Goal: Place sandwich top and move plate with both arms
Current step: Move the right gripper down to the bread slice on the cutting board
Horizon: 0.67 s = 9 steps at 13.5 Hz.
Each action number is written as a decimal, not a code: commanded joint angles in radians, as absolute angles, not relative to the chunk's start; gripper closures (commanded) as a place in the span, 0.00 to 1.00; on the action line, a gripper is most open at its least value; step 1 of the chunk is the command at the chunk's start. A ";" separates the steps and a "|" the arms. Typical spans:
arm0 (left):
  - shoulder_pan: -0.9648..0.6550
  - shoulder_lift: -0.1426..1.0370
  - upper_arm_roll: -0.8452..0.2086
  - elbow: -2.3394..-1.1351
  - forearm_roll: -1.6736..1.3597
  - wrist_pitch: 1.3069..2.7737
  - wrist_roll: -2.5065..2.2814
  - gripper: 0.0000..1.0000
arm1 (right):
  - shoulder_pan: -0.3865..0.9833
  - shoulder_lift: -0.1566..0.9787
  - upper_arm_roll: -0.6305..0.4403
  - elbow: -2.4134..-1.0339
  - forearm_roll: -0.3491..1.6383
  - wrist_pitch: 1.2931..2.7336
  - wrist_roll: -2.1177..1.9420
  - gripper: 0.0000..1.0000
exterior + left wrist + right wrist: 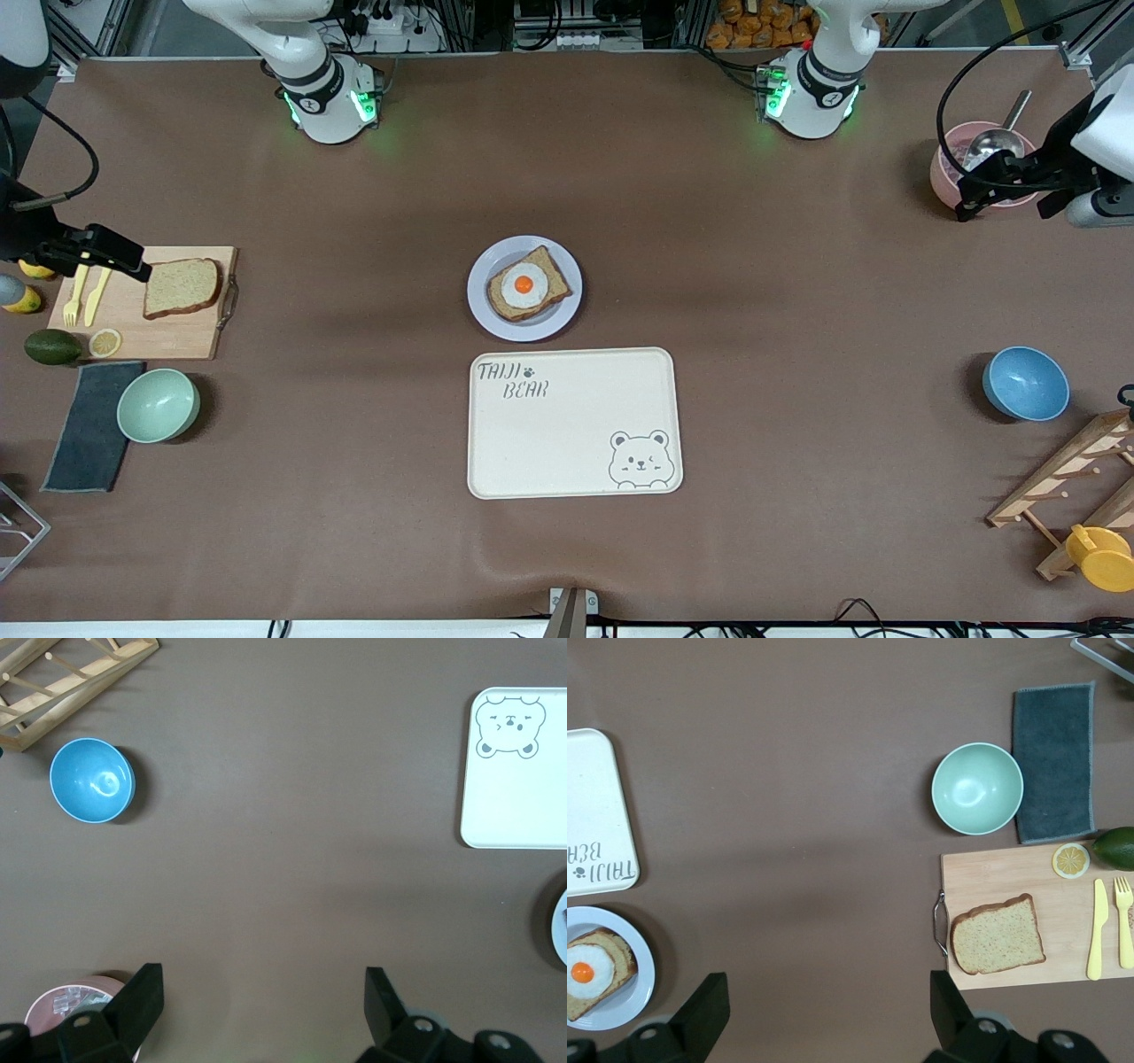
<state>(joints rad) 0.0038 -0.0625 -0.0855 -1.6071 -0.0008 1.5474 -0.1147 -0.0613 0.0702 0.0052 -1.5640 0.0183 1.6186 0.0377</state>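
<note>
The sandwich top (182, 287), a plain light-brown bread slice, lies on a wooden cutting board (177, 332) at the right arm's end of the table; it also shows in the right wrist view (998, 935). The pale round plate (483, 301) sits mid-table and bears a darker slice with a fried egg (527, 285); the right wrist view shows the plate (642, 979) too. My right gripper (106, 251) hangs open and empty over the cutting board's edge, beside the bread (828, 1014). My left gripper (1005, 182) hangs open and empty over a pink bowl (264, 1005).
A cream bear tray (567, 434) lies just nearer the camera than the plate. A green bowl (158, 405), a dark cloth (89, 425), and an avocado surround the board; yellow cutlery lies on it. A pink bowl (952, 159), a blue bowl (1025, 383) and a wooden rack (1072, 478) stand at the left arm's end.
</note>
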 commanded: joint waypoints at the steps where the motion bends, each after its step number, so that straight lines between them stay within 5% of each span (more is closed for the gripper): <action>1: 0.008 -0.058 -0.089 -1.595 0.002 1.536 -0.121 0.00 | -0.123 0.103 0.020 -1.555 0.021 1.624 -0.029 0.00; 9: -0.009 -0.037 -0.100 -1.598 0.002 1.540 -0.130 0.00 | -0.339 0.277 0.020 -1.565 0.123 1.701 -0.316 0.00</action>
